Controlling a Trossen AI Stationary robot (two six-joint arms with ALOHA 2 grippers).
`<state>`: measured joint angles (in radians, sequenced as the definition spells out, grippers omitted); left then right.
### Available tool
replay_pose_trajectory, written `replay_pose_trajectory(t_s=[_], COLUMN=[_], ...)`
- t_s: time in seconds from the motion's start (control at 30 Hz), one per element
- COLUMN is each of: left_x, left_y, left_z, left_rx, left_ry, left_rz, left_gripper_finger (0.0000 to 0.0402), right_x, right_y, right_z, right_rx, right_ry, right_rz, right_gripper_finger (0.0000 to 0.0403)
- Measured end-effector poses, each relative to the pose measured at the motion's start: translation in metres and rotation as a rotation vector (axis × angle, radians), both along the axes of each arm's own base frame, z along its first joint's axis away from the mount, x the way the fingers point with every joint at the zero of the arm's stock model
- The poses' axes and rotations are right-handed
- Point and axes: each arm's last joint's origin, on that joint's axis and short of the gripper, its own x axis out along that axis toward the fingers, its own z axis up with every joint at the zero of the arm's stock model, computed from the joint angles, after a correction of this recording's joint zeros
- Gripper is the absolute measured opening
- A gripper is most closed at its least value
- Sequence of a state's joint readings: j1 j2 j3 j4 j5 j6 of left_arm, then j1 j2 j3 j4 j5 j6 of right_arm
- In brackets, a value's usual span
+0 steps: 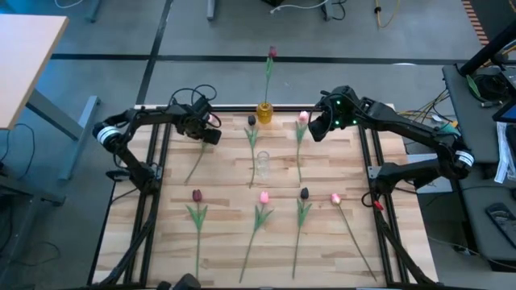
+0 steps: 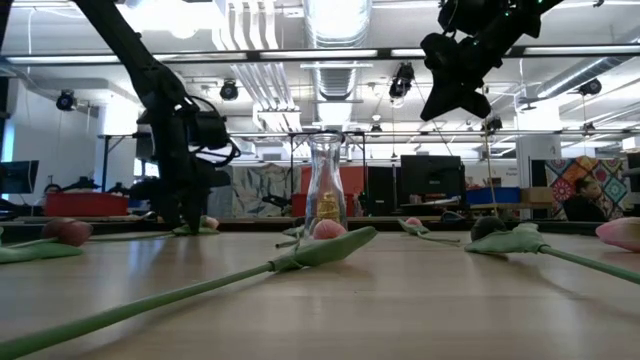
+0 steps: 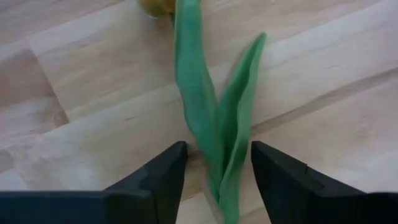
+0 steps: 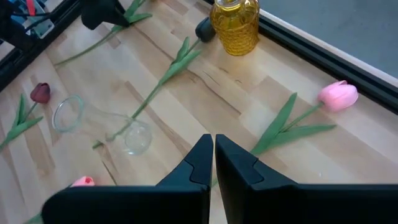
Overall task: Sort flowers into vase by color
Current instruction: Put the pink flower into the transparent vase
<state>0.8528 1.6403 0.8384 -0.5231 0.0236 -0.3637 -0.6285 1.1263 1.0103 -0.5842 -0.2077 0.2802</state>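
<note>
At the far left of the wooden worktop point(image 1: 226, 242), the left gripper point(image 1: 211, 135) is low over a flower point(image 1: 196, 165) lying flat. The left wrist view shows its two dark fingers point(image 3: 163, 173) partly open, one on each side of the green stem and leaves point(image 3: 217, 124), not yet closed on them. This looks like the pick-up step for that flower; the next move would be to close on the stem and lift. The right gripper point(image 1: 318, 129) hovers above the worktop's far right, fingers point(image 4: 202, 158) almost together and holding nothing, over a pink tulip point(image 4: 339, 96). One maroon tulip point(image 1: 272, 53) already stands in the yellow vase point(image 1: 264, 113); the clear vase point(image 1: 262, 165) is empty. Six more tulips lie about the worktop.
</note>
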Motion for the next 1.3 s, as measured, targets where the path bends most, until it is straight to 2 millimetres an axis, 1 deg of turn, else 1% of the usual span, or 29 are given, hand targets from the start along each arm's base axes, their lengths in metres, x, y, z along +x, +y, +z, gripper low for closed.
replay_pose_trajectory(t_s=[0.07,0.13,0.27,0.3,0.33,0.43,0.57,0.73,0.87,1.07,1.17,1.3], left_x=[0.0,-0.001,0.0,0.0,0.0,0.001,0.003,0.005,0.008,0.016,0.024,0.038], left_y=[0.0,0.0,0.0,-0.001,-0.001,0.0,-0.004,-0.014,-0.027,-0.047,-0.057,-0.069], left_z=[0.0,0.001,0.009,0.011,0.014,0.023,0.047,0.09,0.128,0.172,0.184,0.192], left_rx=[0.001,0.01,0.046,0.054,0.062,0.098,0.173,0.342,0.505,0.726,0.783,0.852], left_ry=[0.003,0.004,-0.029,-0.036,-0.048,-0.1,-0.236,-0.424,-0.624,-0.887,-0.992,-1.094], left_rz=[-0.002,-0.01,-0.046,-0.049,-0.049,-0.052,-0.072,-0.096,-0.159,-0.24,-0.294,-0.372], left_gripper_finger=[0.0143,0.0114,0.0031,0.0017,0.0011,0.0009,0.0003,0.0002,0.0001,0.0,0.0,0.0], right_x=[0.0,0.0,0.0,0.0,0.0,0.001,0.003,0.003,0.003,0.006,0.007,0.008], right_y=[0.0,0.0,0.0,0.0,0.0,-0.001,-0.002,-0.002,-0.002,-0.004,-0.005,-0.006], right_z=[0.0,0.0,0.0,0.0,0.0,0.002,0.003,0.003,0.004,0.008,0.01,0.012], right_rx=[0.0,0.0,-0.003,-0.004,-0.007,-0.023,-0.039,-0.042,-0.053,-0.095,-0.114,-0.129], right_ry=[0.0,0.0,-0.001,-0.002,-0.005,-0.02,-0.035,-0.034,-0.035,-0.076,-0.1,-0.12], right_rz=[0.0,0.0,0.002,0.002,0.002,0.007,0.011,0.014,0.021,0.028,0.029,0.028], right_gripper_finger=[0.0013,0.0013,0.0013,0.0013,0.0013,0.0013,0.0013,0.0013,0.0013,0.0013,0.0013,0.0013])
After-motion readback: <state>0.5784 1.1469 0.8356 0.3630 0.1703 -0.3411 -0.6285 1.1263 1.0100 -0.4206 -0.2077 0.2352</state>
